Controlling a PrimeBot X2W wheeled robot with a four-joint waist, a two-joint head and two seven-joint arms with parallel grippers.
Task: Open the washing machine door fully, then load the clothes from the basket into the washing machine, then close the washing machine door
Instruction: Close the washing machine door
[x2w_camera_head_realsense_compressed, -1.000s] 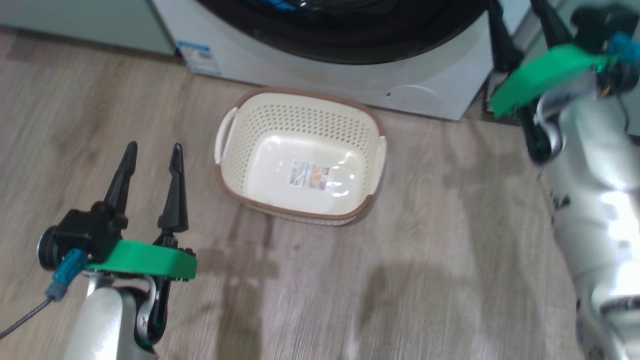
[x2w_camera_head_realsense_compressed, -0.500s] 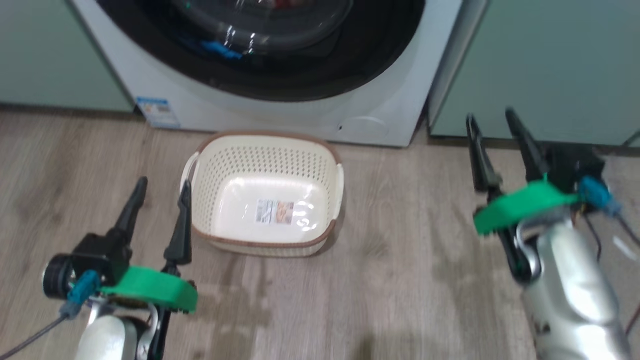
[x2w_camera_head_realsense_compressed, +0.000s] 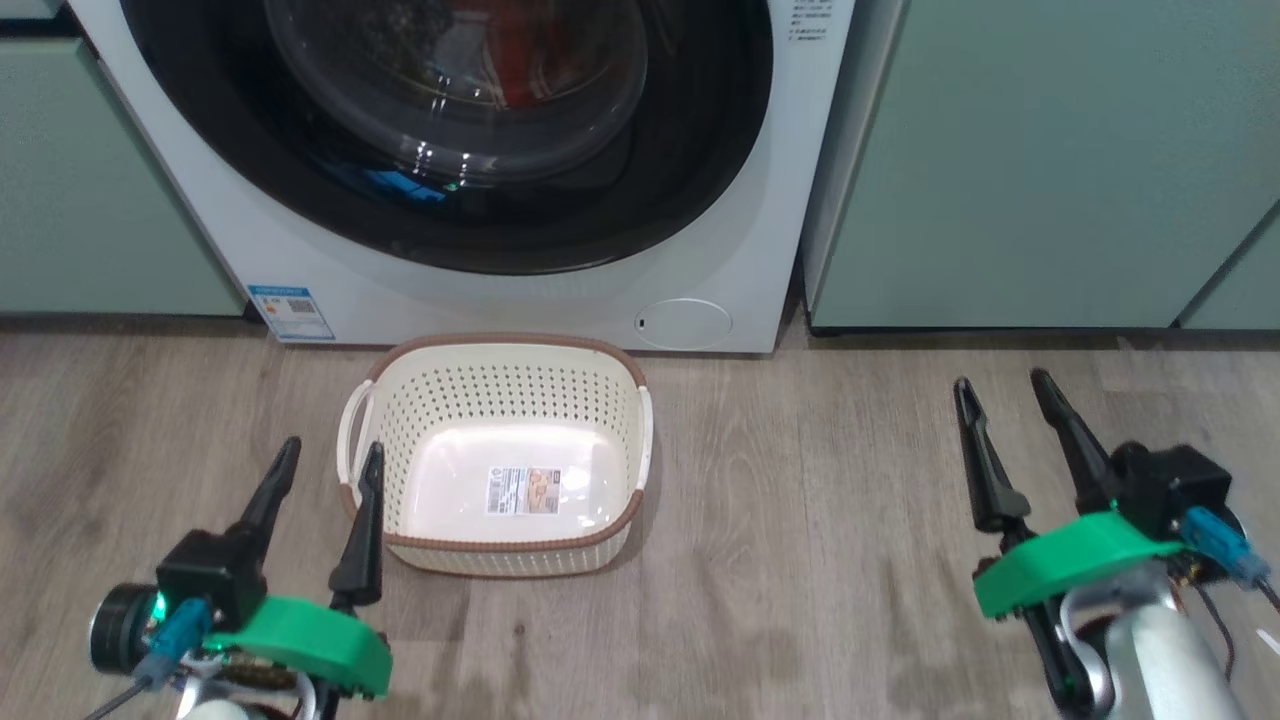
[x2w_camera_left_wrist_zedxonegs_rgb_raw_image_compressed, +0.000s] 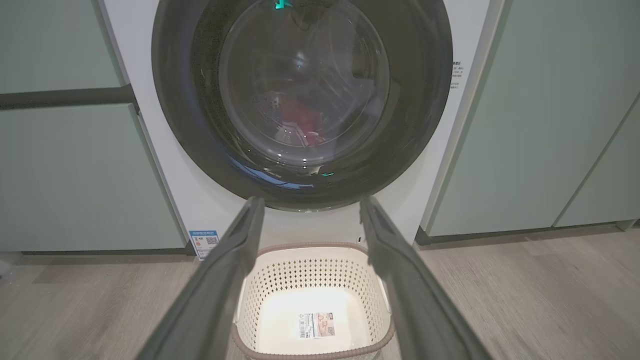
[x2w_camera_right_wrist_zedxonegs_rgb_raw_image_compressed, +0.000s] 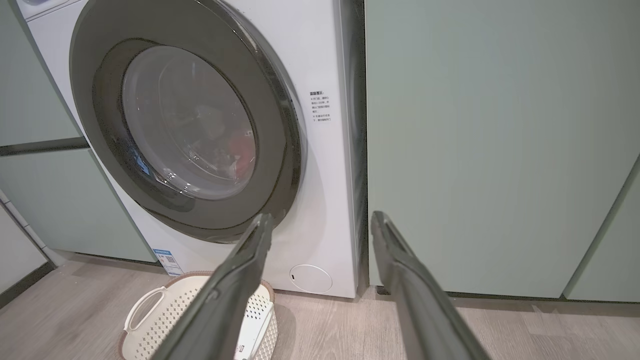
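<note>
Red clothes (x2w_camera_left_wrist_zedxonegs_rgb_raw_image_compressed: 299, 119) show dimly behind the glass of the washing machine door (x2w_camera_head_realsense_compressed: 450, 130), which lies flush against the white front of the washing machine (x2w_camera_head_realsense_compressed: 560, 300); it looks shut, with the load inside the drum. The basket (x2w_camera_head_realsense_compressed: 500, 400) stands on the wooden floor (x2w_camera_head_realsense_compressed: 800, 560) just in front of the machine, below the door, likely set there so each garment has only a short lift to the opening. It is bare inside, with the paper label (x2w_camera_head_realsense_compressed: 523, 490) on its bottom exposed. The left gripper (x2w_camera_head_realsense_compressed: 333, 446) hovers beside the basket's left handle, fingers apart and holding nothing. The right gripper (x2w_camera_head_realsense_compressed: 1000, 380) hangs well off to the other side, before the pale green cabinets (x2w_camera_head_realsense_compressed: 1000, 150), also spread and empty. Both point towards the machine in a resting pose, which suggests the task is about finished.
</note>
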